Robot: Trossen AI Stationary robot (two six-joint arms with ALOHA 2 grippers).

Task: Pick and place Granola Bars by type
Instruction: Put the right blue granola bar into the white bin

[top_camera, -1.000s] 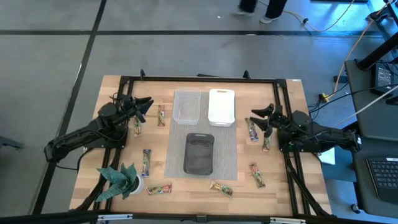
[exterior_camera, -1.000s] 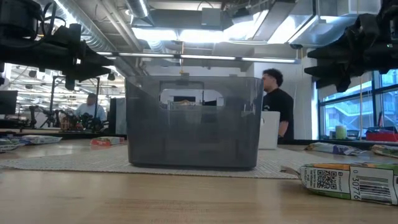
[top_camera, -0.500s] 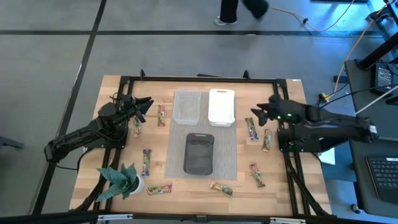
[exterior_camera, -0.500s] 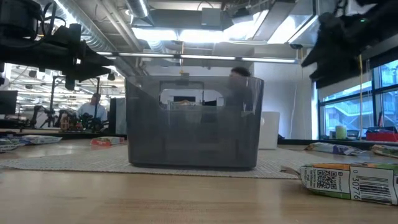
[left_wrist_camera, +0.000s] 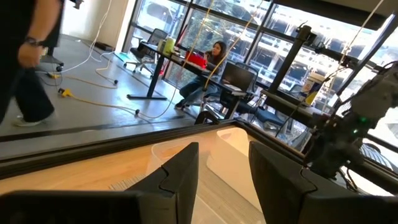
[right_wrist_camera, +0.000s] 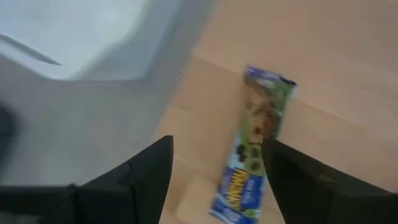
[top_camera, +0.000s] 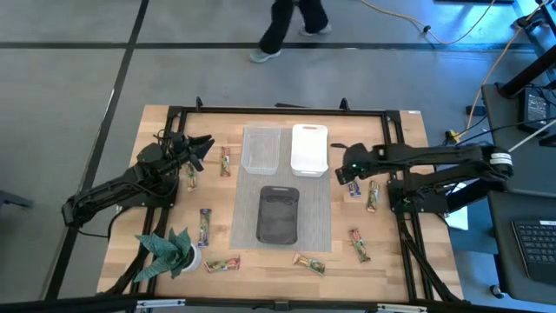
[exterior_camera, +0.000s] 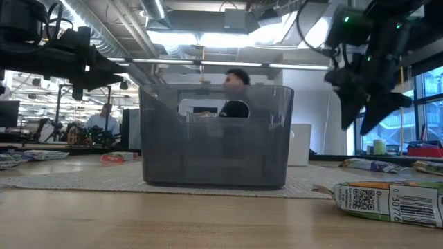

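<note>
While angled down — right pincer [top_camera: 350, 173] open over bar [right_wrist_camera: 252, 154].

In the high view the right arm [top_camera: 417, 161] covers part of the granola bar [top_camera: 352, 185] beside the white tray [top_camera: 309, 149]. The wrist view cuts off this bar's lower end and blurs it.

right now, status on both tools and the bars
Right tool open, above blue-green bar beside white tray. Left tool open, waiting at table's left. Other granola bars on the table, trays look empty. Nothing blocking.
</note>
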